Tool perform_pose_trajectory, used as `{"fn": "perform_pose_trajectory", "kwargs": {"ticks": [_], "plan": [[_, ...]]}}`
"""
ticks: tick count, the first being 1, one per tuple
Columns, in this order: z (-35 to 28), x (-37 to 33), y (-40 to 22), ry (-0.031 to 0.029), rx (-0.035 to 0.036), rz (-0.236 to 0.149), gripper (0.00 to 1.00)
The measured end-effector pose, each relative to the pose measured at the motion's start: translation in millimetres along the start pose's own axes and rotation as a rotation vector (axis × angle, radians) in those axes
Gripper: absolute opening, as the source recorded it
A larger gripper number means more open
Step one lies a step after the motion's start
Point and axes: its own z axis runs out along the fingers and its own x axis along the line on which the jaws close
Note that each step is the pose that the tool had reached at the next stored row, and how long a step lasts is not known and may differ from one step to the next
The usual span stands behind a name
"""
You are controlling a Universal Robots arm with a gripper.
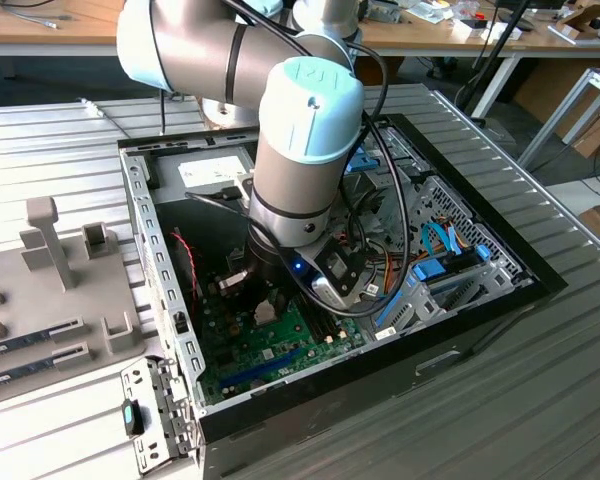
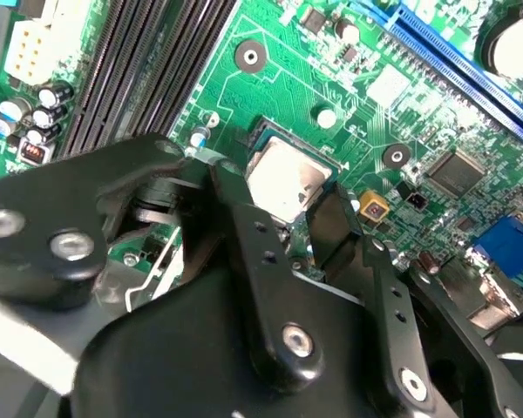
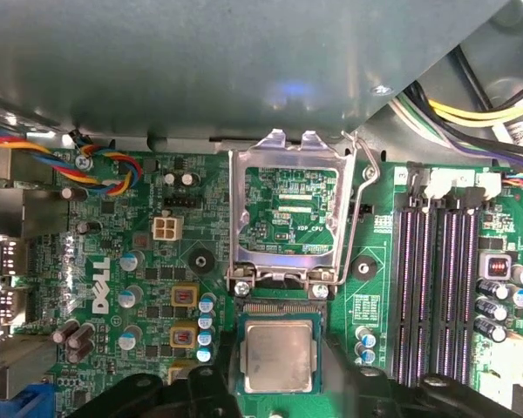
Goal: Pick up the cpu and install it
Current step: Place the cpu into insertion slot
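The cpu [image 3: 279, 355], a silvery square chip with a thin green rim, lies flat in the motherboard's socket, just below the hinge of the raised metal load plate [image 3: 284, 209]. My gripper [image 3: 279, 376] straddles it. One black finger sits tight against each side of the chip, so the gripper looks shut on it. In the second wrist view the cpu [image 2: 288, 177] shows between the fingers [image 2: 237, 209] of my gripper [image 2: 283, 205]. In the exterior view my gripper [image 1: 264, 302] reaches deep into the open computer case [image 1: 160, 270], low over the green board.
Black memory slots [image 3: 436, 287] run beside the socket, and coloured cables [image 3: 96, 165] and capacitors crowd the other side. A blue slot [image 2: 453, 61] lies past the socket. The drive cage [image 1: 450, 265] and case walls hem the arm in. A grey fixture [image 1: 50, 260] stands outside the case.
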Motion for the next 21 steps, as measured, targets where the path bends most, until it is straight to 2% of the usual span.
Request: {"fn": "perform_pose_trajectory", "kwargs": {"ticks": [1, 4, 6, 12, 16, 21], "plan": [[-0.1, 0.0, 0.0, 0.0, 0.0001, 0.0, 0.55], [-1.2, 0.2, -0.1, 0.0005, 0.0, 0.0, 0.55], [-2.9, 0.2, -0.1, 0.0001, -0.0044, 0.0, 0.55], [-2.5, -0.1, -0.1, -0.0004, -0.0167, 0.001, 0.55], [-2.5, 0.1, -0.2, -0.0003, -0.0175, 0.0, 0.55], [-1.8, 3.6, -0.1, -0.0005, -0.0213, 0.001, 0.55]]}}
